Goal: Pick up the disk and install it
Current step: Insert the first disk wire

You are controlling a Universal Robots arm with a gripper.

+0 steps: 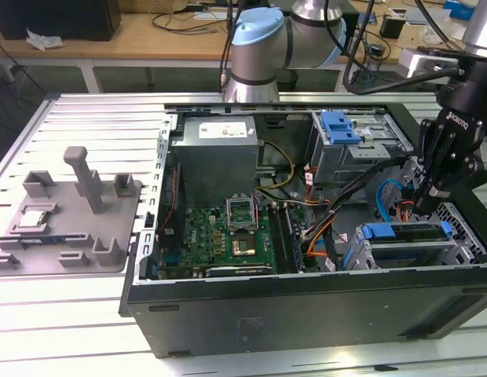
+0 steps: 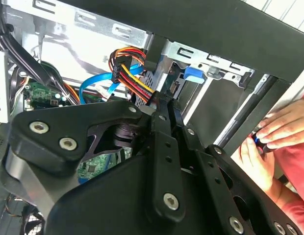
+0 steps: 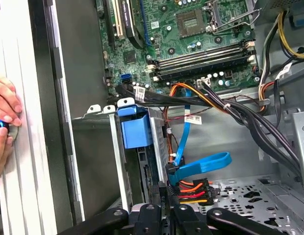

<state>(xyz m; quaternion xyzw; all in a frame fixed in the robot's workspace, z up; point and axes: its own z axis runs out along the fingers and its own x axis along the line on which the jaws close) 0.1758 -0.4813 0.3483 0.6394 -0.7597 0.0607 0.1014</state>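
**A:** Down in the drive cage at the exterior view's right, the disk sits with its blue rail showing. What could go wrong?

**B:** The cables lie just beside the gripper, and a snag might tug a plug loose. A person's hand is close outside the case too.

**A:** And the arm?

**B:** It reaches down into the case, gripper pointing at the cage. The jaws are nearly together.

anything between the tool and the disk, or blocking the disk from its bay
Nothing visible between them: the tool is right at the disk, which already sits in the drive cage. The blue data cable and power plug lie close beside it, not across.
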